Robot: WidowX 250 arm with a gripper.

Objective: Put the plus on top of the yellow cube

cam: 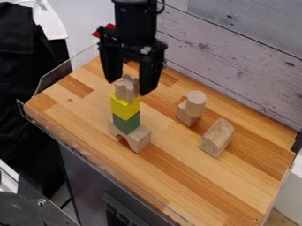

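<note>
The gripper (130, 84) hangs open over the left part of the table, its two fingers apart on either side of the top of a block stack. With its top between the fingers, the plain wooden plus (126, 90) stands upright on the yellow cube (125, 106). A visible gap separates the plus from each finger. Under the yellow cube is a green block (126, 122), which rests on a wooden arch block (137, 137).
Right of the stack, a wooden cylinder (196, 103) stands on a small wooden block (187, 115). Farther right lies a wooden block with a rounded top (217, 137). A clear rim (54, 78) borders the table (194, 185), and a plank wall rises behind.
</note>
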